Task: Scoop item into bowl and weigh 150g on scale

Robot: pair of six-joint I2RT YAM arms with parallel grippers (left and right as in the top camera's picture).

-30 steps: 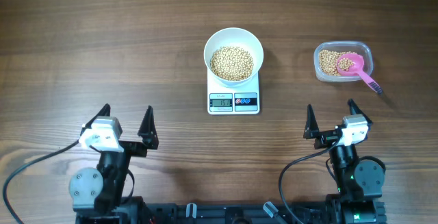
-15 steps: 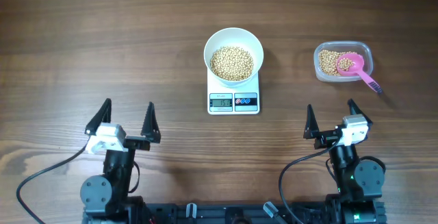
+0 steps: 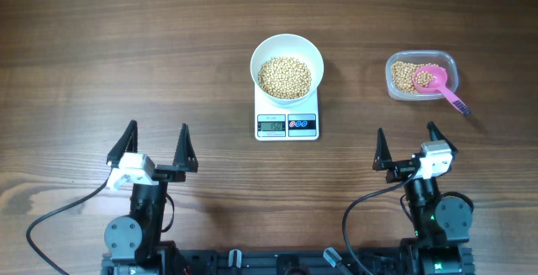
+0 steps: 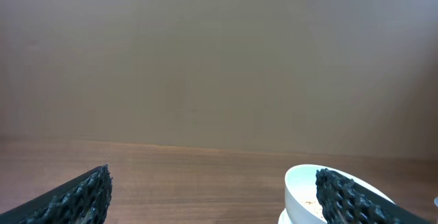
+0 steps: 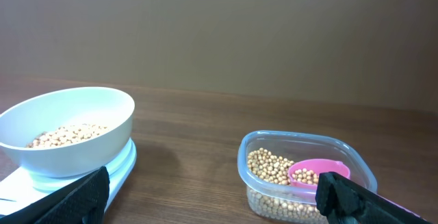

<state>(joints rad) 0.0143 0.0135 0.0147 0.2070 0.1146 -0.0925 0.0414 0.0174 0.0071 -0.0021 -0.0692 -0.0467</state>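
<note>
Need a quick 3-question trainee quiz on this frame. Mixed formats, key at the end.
1. True or false: the bowl stands on the scale.
2. Where does the scoop lie? A) in the bowl B) in the tub C) on the scale
3. Fill in: the left gripper and the right gripper are both ____ and hold nothing.
Key: 1 true; 2 B; 3 open.
</note>
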